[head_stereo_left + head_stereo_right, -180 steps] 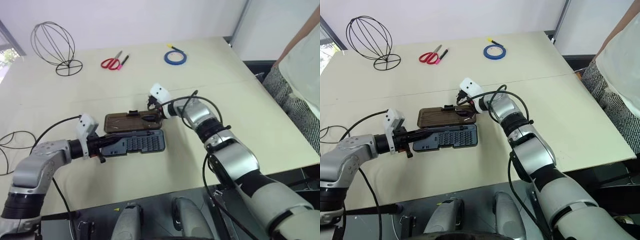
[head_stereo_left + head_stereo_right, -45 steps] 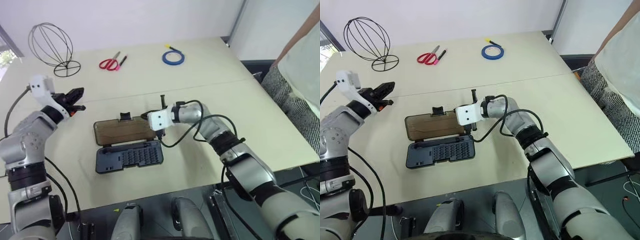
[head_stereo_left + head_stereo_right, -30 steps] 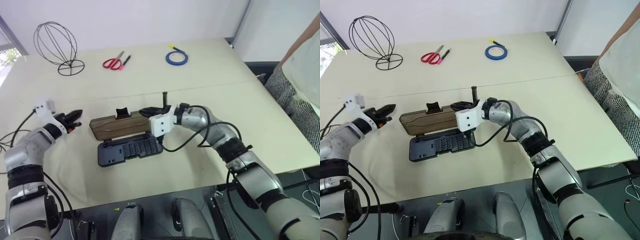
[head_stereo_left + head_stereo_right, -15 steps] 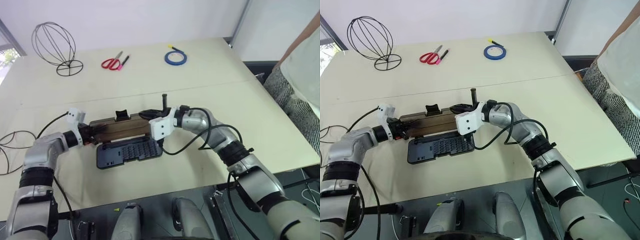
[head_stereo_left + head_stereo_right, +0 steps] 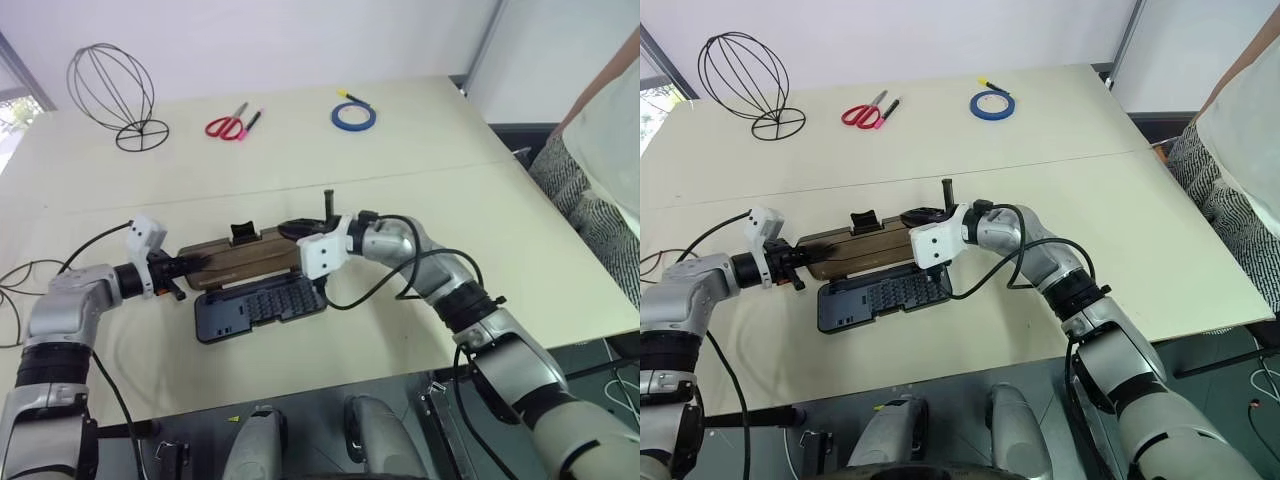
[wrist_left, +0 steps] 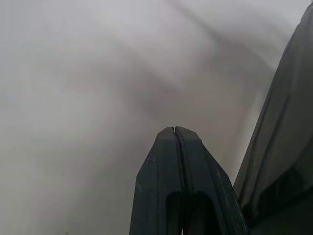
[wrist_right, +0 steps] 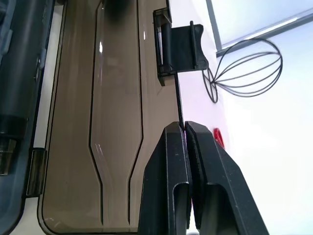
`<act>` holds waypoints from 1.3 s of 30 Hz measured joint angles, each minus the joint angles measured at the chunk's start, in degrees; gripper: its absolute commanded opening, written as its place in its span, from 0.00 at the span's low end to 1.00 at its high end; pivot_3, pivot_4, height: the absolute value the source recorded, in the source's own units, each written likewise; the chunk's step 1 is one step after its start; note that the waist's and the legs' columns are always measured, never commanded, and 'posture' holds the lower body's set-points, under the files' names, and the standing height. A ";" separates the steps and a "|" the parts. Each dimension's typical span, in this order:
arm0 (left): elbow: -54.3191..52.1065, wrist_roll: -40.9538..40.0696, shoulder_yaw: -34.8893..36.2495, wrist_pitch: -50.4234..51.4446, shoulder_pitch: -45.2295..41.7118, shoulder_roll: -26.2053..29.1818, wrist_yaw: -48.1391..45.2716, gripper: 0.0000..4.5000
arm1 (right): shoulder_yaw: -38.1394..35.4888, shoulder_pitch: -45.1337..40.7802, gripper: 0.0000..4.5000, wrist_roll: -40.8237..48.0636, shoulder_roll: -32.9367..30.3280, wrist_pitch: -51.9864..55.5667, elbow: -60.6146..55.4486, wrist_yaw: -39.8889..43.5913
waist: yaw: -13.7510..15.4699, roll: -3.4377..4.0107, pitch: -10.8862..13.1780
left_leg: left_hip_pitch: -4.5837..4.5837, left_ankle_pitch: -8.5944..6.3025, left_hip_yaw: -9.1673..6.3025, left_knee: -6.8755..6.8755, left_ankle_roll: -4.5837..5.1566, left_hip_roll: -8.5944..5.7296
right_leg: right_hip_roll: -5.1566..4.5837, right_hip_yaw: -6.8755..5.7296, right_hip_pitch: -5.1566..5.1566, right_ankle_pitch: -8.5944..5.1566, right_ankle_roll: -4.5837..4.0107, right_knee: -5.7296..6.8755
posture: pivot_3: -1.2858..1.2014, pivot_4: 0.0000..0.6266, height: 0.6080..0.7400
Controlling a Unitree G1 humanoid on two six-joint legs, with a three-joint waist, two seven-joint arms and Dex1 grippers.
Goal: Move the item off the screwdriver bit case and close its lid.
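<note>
The screwdriver bit case (image 5: 262,308) lies open mid-table. Its lid (image 7: 115,122), light, stiff and slick, stands half raised, its long edge pinched in the right gripper (image 7: 185,128) near the latch (image 7: 178,48). The left gripper (image 6: 174,129), fingers together and empty, sits at the lid's far end. The item (image 5: 112,95) stands at the far corner.

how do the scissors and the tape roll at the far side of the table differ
The scissors have red handles and a long, crossed shape; the tape roll is a blue ring. The scissors lie farther left, near the wire frame; the tape roll sits farther right. Both lie flat on the table, away from both grippers.
</note>
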 measured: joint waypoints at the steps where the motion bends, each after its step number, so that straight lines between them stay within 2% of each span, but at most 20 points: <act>1: -0.01 0.01 0.00 0.00 0.07 -0.08 0.15 0.00 | 0.00 0.00 0.41 0.17 -0.09 0.88 -0.03 0.55 | -0.01 0.00 0.00 | 0.00 0.00 0.00 0.00 0.00 0.00 | 0.00 0.00 0.00 0.00 0.00 0.00 | 0.52 0.24 1.00; 6: -0.24 0.04 -0.29 0.00 0.09 -0.67 0.33 0.00 | -0.70 0.03 0.99 2.24 -1.07 8.44 -1.60 4.72 | 0.00 0.00 0.00 | -0.01 0.00 0.00 0.01 0.00 0.00 | 0.00 0.00 0.00 0.00 0.00 0.00 | 0.52 0.24 1.00; 9: -1.00 0.05 -0.58 0.00 0.08 -0.69 0.32 0.00 | -2.25 0.11 0.99 4.45 -1.91 15.31 -4.53 7.88 | 0.07 0.00 0.00 | -0.01 0.00 -0.01 0.02 0.00 0.00 | 0.00 -0.01 0.00 0.00 0.00 0.00 | 0.52 0.24 1.00; 13: -2.33 0.03 -1.00 0.29 0.09 -0.71 0.29 0.00 | -7.50 0.22 0.99 10.39 -2.41 30.97 -11.59 13.02 | 0.20 0.01 0.00 | -0.03 0.00 -0.03 0.04 0.00 0.00 | -0.01 -0.02 0.00 0.00 0.00 0.00 | 0.52 0.24 1.00; 16: -4.58 -0.09 -0.99 0.74 0.23 -0.68 0.18 0.00 | -11.85 0.43 0.99 14.25 -5.02 41.68 -16.45 15.21 | 0.50 0.00 0.00 | -0.05 0.00 -0.02 0.05 0.01 -0.01 | -0.03 -0.04 0.01 0.00 0.00 -0.01 | 0.52 0.24 1.00; 20: -7.45 -0.60 -0.91 2.37 1.14 -0.39 0.21 0.00 | -15.45 3.29 0.99 17.95 -8.04 50.83 -21.06 16.54 | 0.43 0.01 0.00 | -0.04 -0.01 -0.01 0.04 0.03 -0.01 | -0.02 -0.03 0.01 0.00 0.00 -0.01 | 0.52 0.24 1.00; 27: -15.64 -2.97 -0.51 5.85 4.58 1.23 0.22 0.00 | -17.72 6.69 0.99 21.46 -11.25 57.31 -22.93 15.34 | 0.14 0.01 0.01 | -0.03 -0.02 0.00 0.03 0.03 0.00 | -0.02 -0.02 0.00 -0.01 0.00 -0.01 | 0.52 0.24 1.00; 39: -29.17 -8.84 4.91 12.00 13.46 5.60 1.46 0.00 | -17.00 6.99 0.99 23.37 -11.41 57.08 -22.01 12.39 | 0.03 0.02 0.01 | -0.02 -0.02 0.00 0.01 0.04 0.02 | 0.00 -0.01 0.00 -0.02 -0.01 -0.04 | 0.52 0.24 1.00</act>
